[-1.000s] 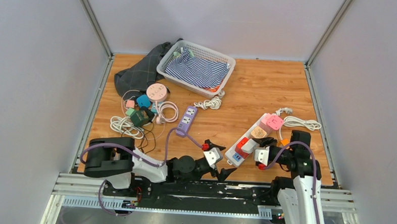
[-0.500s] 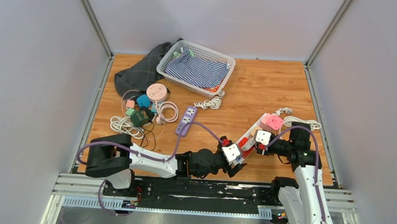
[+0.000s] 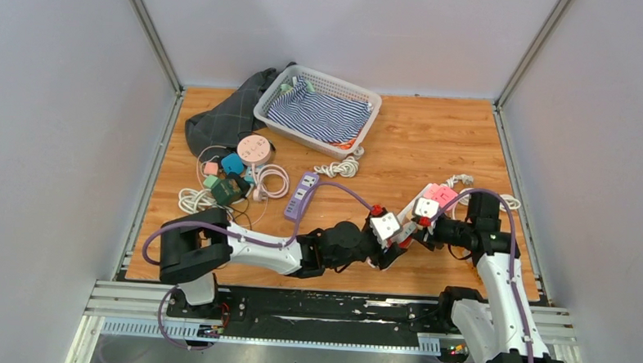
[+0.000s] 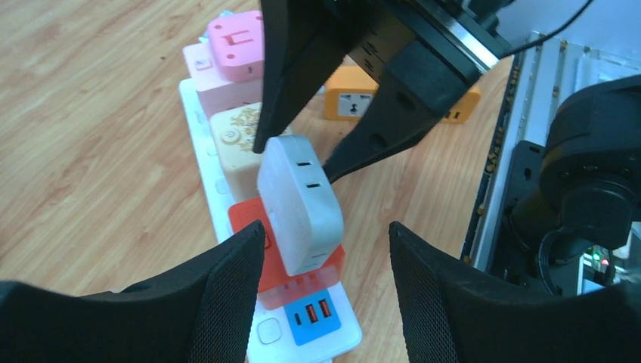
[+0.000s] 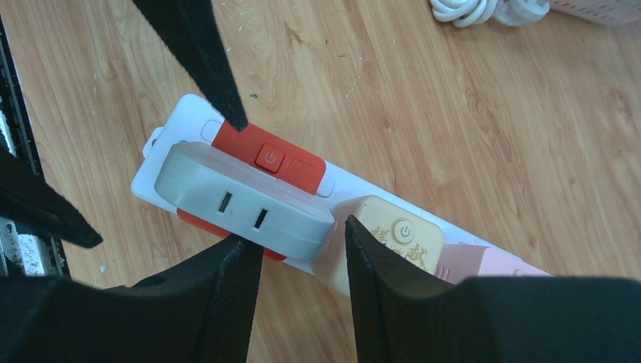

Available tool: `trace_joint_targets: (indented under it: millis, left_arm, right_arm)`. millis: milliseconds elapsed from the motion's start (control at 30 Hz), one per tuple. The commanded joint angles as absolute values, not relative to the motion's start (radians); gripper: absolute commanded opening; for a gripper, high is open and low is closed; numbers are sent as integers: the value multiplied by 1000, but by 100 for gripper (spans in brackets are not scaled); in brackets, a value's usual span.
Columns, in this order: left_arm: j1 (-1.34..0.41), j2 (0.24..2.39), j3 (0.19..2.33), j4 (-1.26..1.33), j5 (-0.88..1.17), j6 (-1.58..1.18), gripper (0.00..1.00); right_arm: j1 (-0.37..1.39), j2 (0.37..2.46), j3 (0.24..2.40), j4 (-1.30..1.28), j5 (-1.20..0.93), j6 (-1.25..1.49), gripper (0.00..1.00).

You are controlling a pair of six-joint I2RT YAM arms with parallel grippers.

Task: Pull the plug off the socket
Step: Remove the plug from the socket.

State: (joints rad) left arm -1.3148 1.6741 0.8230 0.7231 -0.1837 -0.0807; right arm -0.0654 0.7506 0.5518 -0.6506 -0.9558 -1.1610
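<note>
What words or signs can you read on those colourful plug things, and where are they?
Power sign, a circle with a short stroke, no letters: on the button of the red adapter.
The same power sign: on the round button of the cream adapter.
Gold characters beside that button: partly covered and too blurred to read.
Grey plug: no writing shows, only two slots.

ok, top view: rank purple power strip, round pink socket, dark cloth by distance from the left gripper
1. purple power strip, just left of the left gripper
2. round pink socket, farther left
3. dark cloth, far-left corner, beside the basket
</note>
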Motion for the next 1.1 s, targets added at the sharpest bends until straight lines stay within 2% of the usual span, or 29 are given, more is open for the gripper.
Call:
trace_joint_targets:
  millis: [0,267,467,600,833,1067]
  left_arm:
    - [-1316,1722,869,699,-156,-97,63]
    - [-1313,1763,916,657,-218,-77,56]
    - [-1306,1774,925,646,-260,-72,45]
    - [-1305,1785,941,639,-278,-72,41]
    - [-1306,1790,945,640,-325,-80,20]
    - [-1305,1797,940,640,-335,-102,1]
  right_arm:
    - [-49,773,591,-647,-940,-1105,46]
    - [-49,794,599,-646,-928,-1080,47]
    - [-49,800,604,-646,-921,-1066,48]
    - [-50,802,609,-647,-914,-1053,48]
    - [-51,798,619,-661,-907,-1039,53]
    - [-80,773,639,-700,-919,-1029,69]
